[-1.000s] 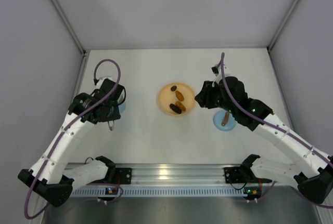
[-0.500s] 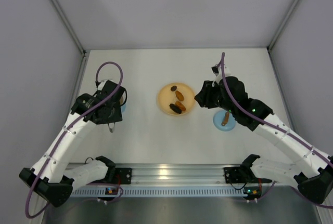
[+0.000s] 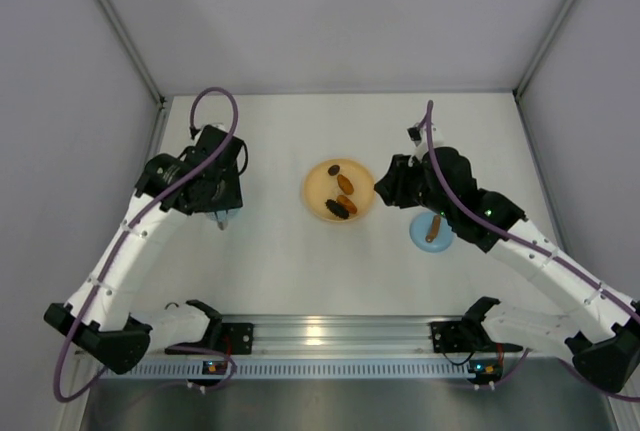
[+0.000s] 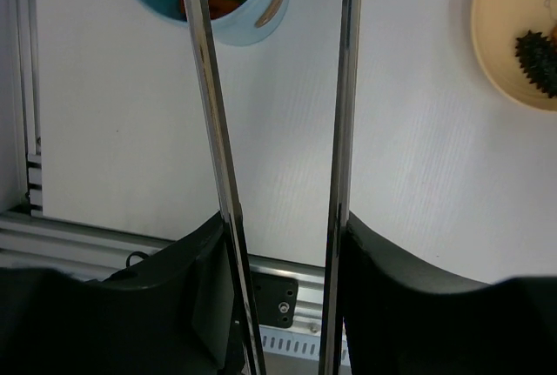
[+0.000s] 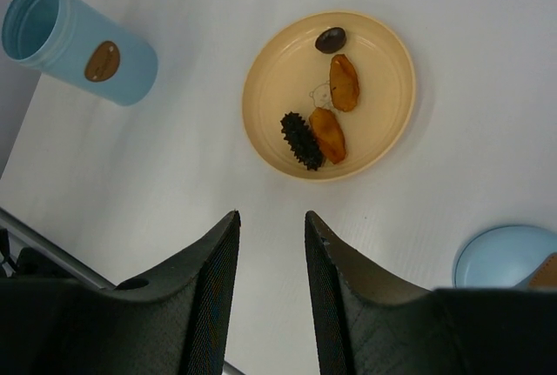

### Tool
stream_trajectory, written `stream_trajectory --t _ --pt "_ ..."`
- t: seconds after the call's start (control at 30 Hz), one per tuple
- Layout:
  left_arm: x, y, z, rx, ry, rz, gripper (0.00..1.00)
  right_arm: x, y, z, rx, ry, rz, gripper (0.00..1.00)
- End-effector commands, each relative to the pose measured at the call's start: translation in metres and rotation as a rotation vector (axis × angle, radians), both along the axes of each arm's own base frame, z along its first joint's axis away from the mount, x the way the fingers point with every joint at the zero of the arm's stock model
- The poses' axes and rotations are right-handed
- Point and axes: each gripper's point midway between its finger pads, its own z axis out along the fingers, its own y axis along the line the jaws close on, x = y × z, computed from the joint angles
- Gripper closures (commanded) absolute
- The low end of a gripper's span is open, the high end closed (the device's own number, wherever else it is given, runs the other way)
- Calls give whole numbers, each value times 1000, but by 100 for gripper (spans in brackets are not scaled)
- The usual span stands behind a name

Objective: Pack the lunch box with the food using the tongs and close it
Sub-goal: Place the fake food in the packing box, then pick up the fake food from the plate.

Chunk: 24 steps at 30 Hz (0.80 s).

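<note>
My left gripper [image 4: 283,218] is part open, holding the tongs [image 4: 211,123], whose two silver arms run up between the jaws, spread apart. Their tips are out of view. The left tong arm crosses the open light blue lunch box [image 4: 261,10], which has an orange food piece [image 4: 204,8] inside. From above, the left gripper [image 3: 218,194] covers most of the lunch box [image 3: 222,217]. Several food pieces, including a spiky black one [image 5: 300,140] and an orange one [image 5: 345,82], lie on the orange plate [image 3: 312,191]. My right gripper [image 5: 271,215] hangs open and empty near the plate.
The blue lid [image 3: 432,230] with its brown knob lies flat on the table right of the plate, under the right arm. The lunch box [image 5: 78,43] stands far left in the right wrist view. A metal rail [image 3: 330,333] runs along the near edge.
The left arm has swung toward the far side over the lunch box, and the tongs' arms have spread wider. The right arm has not moved.
</note>
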Motion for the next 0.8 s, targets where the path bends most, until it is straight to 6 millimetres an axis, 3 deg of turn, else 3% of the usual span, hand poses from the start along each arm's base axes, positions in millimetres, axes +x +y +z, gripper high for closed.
stream_trajectory --t 0.0,0.13,0.3,0.47,0.77 --pt "17 -20 26 -35 -57 -67 50 2 -1 34 47 -85 -9 64" --pt "23 -62 26 -60 -60 -169 50 2 -7 34 30 -88 -30 64" --pt "27 -132 -10 -83 -13 -295 49 -1 -18 34 5 -92 -57 64" --pt "23 -184 -52 -123 50 -383 49 -5 -34 33 -32 -102 -98 63" --pt "19 -232 -97 -148 125 -460 49 -11 -46 25 -58 -94 -119 63"
